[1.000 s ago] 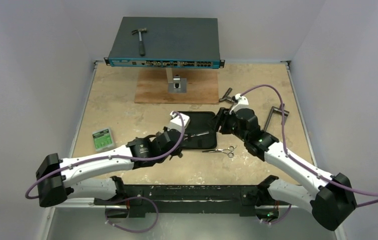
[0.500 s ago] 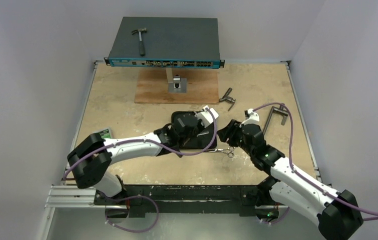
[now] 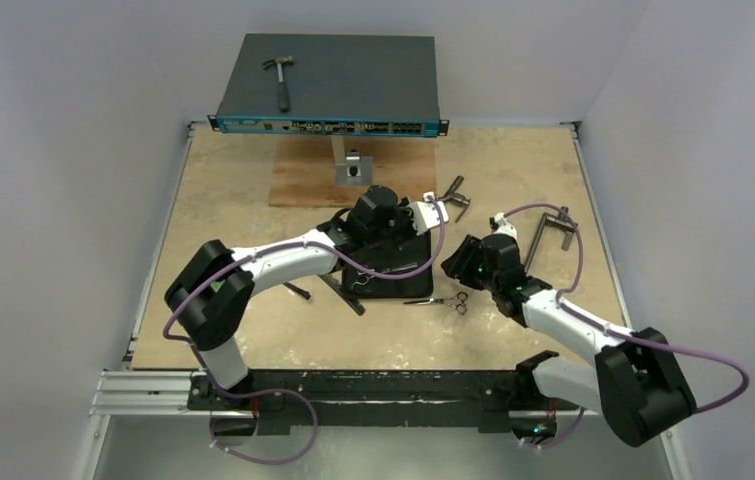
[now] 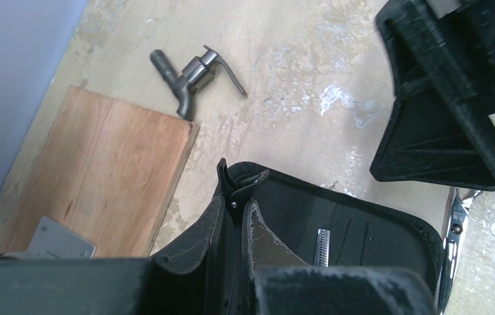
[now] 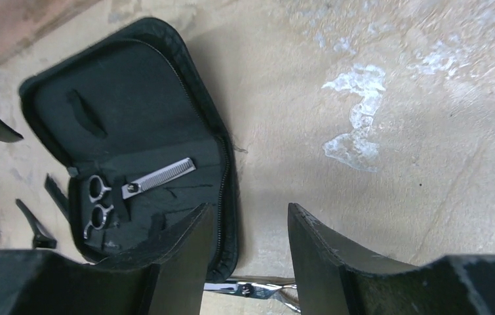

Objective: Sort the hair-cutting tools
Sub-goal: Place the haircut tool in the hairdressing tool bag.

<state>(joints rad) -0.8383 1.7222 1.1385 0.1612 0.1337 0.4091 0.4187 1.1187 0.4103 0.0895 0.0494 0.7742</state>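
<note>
Left end effector (image 4: 235, 190), closed, has swung to the case's (image 3: 393, 285) far rim. Right end effector (image 5: 249, 210), open and empty, has pulled back over loose scissors (image 3: 448, 300) lying on the worktop (image 3: 253, 230), likely next.

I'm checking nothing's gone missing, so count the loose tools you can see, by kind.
Scissors: 2
Comb: 1
Hair clips: 2
Hammer: 1
Grey metal tools: 2
Total: 8
</note>
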